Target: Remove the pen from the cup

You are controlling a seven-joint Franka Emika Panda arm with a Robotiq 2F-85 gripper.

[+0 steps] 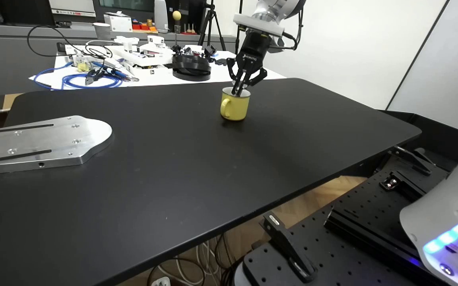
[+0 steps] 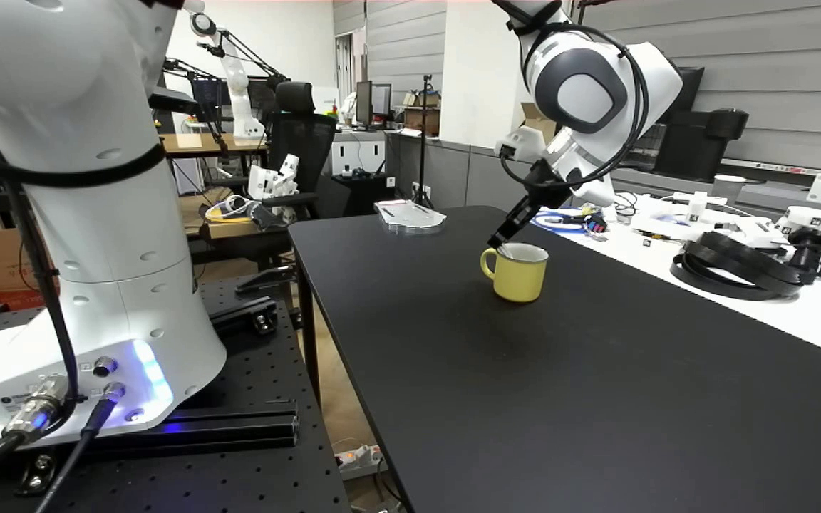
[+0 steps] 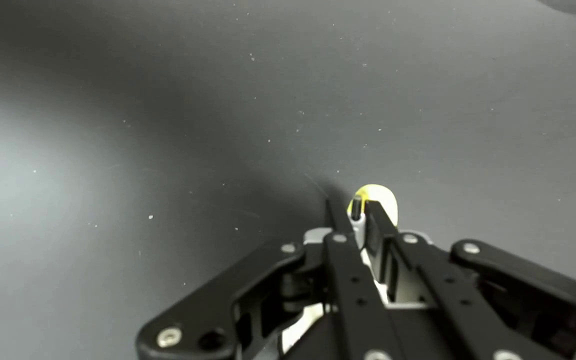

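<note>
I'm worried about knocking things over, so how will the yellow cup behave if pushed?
The yellow cup would probably slide before tipping: it's upright, nearly as wide as tall. Its round rim suggests it's stiff. Pushing the jutting handle might swivel it.

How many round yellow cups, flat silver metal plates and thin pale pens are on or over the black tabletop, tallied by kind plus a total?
Round yellow cup: 1
Flat silver metal plate: 1
Thin pale pen, dark at one end: 1
Total: 3
</note>
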